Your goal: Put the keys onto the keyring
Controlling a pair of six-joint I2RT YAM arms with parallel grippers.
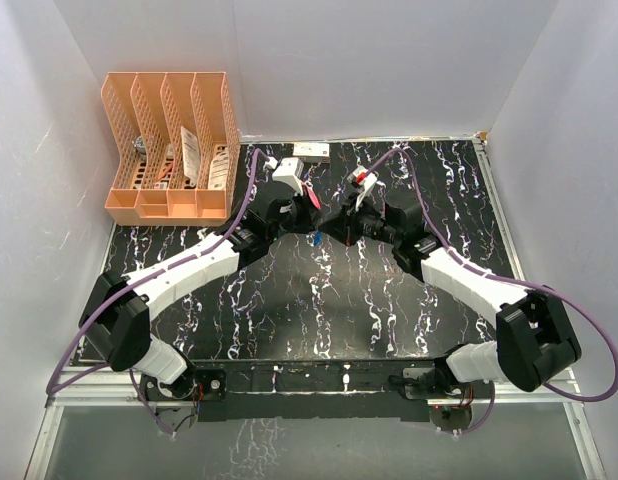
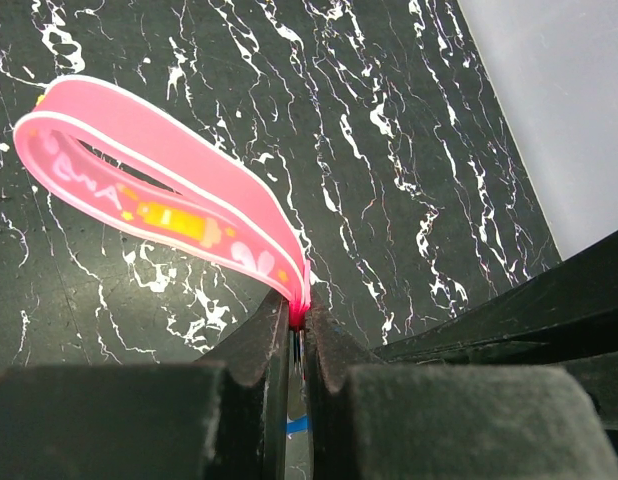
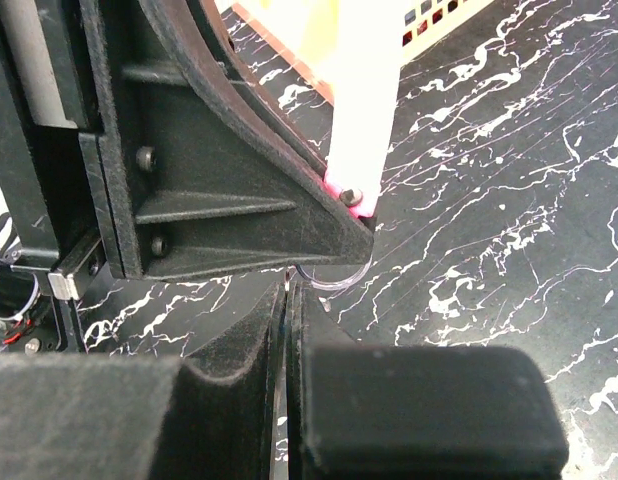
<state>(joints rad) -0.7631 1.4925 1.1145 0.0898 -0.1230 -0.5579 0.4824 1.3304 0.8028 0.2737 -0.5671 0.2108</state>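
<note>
Pink keyring (image 2: 169, 200) clamped at ring end by left gripper (image 2: 299, 330) jaws, over bench (image 1: 289, 310) middle. Right gripper (image 3: 289, 300) jaws together beside it, contents unclear. Steady the strap, thread blue key (image 1: 316, 238) slowly.

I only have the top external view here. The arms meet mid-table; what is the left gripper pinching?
Observer: The left wrist view shows the left gripper shut on one end of a looped pink rubber strap keyring.
Operator: Where is its ring?
Observer: The right wrist view shows a thin ring at the strap's riveted end, right by the tips of the shut right gripper; whether they pinch it is unclear.
</note>
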